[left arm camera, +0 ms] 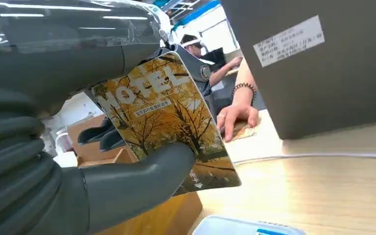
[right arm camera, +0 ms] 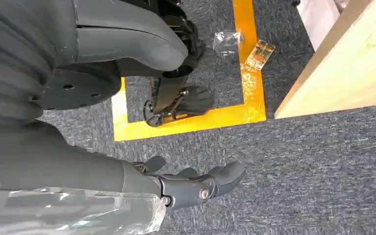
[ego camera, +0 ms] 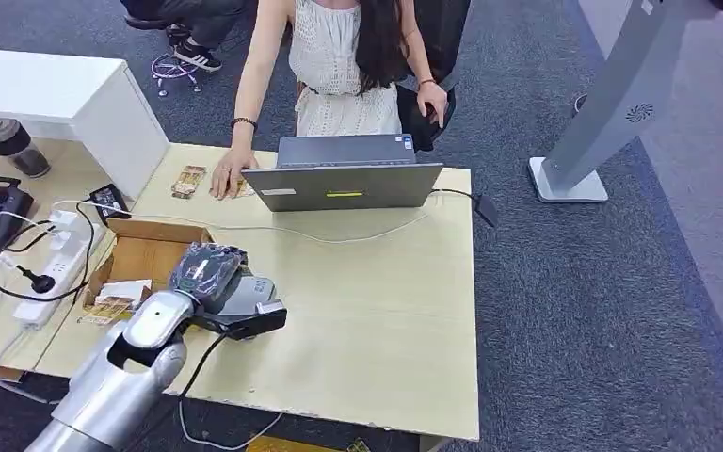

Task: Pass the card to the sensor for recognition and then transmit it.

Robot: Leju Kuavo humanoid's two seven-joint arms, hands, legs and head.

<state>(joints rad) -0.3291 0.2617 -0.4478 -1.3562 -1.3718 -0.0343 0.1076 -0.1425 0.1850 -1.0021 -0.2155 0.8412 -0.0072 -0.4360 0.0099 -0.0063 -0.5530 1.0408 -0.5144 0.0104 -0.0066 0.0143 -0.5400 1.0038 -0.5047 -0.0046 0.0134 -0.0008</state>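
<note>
My left hand (ego camera: pixel 209 271), wrapped in clear plastic, hovers over the grey card sensor (ego camera: pixel 256 311) on the wooden table, beside a cardboard box (ego camera: pixel 146 252). In the left wrist view that hand (left arm camera: pixel 78 147) pinches a hotel card (left arm camera: pixel 169 122) printed with yellow autumn trees between its thumb (left arm camera: pixel 137 181) and its fingers, above the sensor's pale edge (left arm camera: pixel 245 227). My right hand (right arm camera: pixel 191 185) hangs beside the table over grey carpet, its fingers loosely extended and holding nothing.
A person sits behind a grey laptop (ego camera: pixel 344 179), with one hand (ego camera: pixel 231 177) resting by several loose cards (ego camera: pixel 188 181). More cards (ego camera: pixel 108 309) lie in the box. A power strip and cables (ego camera: pixel 52 259) lie at the left. A card (right arm camera: pixel 259 54) lies on the floor.
</note>
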